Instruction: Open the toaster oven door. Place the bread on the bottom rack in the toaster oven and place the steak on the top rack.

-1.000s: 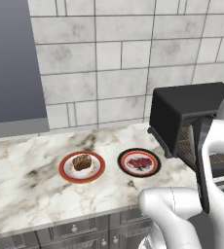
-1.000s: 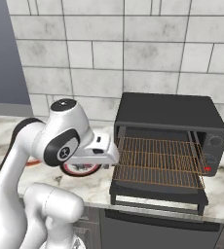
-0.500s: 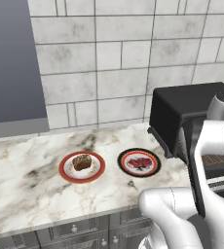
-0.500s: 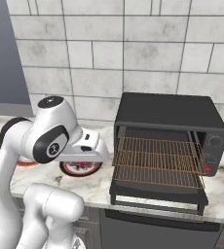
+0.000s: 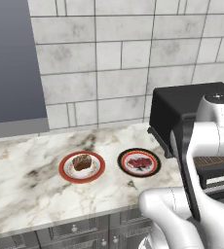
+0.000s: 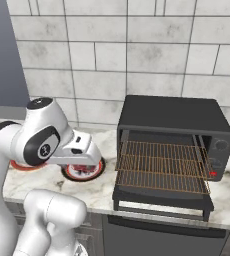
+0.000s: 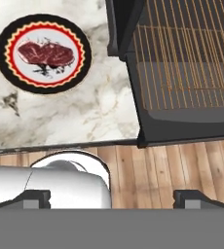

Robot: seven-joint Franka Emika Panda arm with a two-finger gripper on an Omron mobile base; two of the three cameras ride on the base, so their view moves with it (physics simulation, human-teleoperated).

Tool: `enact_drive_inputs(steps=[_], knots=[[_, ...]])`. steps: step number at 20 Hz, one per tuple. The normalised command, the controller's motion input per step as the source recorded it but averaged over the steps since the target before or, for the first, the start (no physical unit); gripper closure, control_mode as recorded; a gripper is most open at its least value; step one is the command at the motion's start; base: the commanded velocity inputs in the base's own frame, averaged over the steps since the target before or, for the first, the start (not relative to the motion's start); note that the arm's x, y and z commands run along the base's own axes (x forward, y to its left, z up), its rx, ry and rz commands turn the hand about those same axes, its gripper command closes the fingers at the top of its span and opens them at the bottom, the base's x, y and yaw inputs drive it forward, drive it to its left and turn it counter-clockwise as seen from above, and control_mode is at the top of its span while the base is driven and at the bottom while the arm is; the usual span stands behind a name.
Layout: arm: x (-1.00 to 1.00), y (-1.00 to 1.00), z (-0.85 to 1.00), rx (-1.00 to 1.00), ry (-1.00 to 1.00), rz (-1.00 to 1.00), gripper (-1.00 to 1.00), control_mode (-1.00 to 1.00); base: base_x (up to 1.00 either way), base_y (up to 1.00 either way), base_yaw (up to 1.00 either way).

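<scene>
Toaster oven: the toaster oven [image 6: 174,117] is a matte-black box at centre right of the right base view, standing on the marble surface [image 5: 31,185] against the tiled wall [image 5: 114,63]; in the left base view it sits at the right edge, partly behind the arm.
Door: the toaster oven door [image 6: 162,197] is dropped open and lies flat in front of the cavity, low in the frame; in the hand view it is the dark panel at centre right [image 7: 192,121].
Racks: a wire shelf [image 6: 162,172] is drawn forward over the open door, its grid bare; another wire grid shows just above and behind it, but which is the top and which the bottom rack cannot be told apart cleanly.
Steak: the steak [image 5: 140,162] lies flat on a black-rimmed plate [image 5: 153,170] at the centre of the left base view, just left of the oven; in the hand view it is at upper left [image 7: 46,52].
Bread: the bread [image 5: 82,162] sits on a red-rimmed plate [image 5: 67,174], left of the steak's plate and apart from it.
Gripper: the gripper [image 7: 111,194] has its two dark tips far apart at the bottom of the hand view, jaws spread wide with nothing between them; it hangs above the surface edge and the wooden floor [image 7: 182,165], between the steak's plate and the open door, touching neither.
</scene>
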Motion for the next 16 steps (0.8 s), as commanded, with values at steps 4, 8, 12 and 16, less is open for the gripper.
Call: enact_drive_inputs(steps=[4, 8, 12, 16], knots=[[0.08, 0.27, 0.01, 0.0, 0.0, -0.02, -1.0, -1.0, 0.0, 0.0, 0.0], [0.07, 0.28, 0.0, 0.0, 0.0, -0.01, -1.0, -1.0, 0.0, 0.0, 0.0], [0.09, 0.31, 0.0, 0.0, 0.0, -0.01, -1.0, -1.0, 0.0, 0.0, 0.0], [0.11, 0.27, 0.0, 0.0, 0.0, 0.0, -1.0, -1.0, 0.0, 0.0, 0.0]])
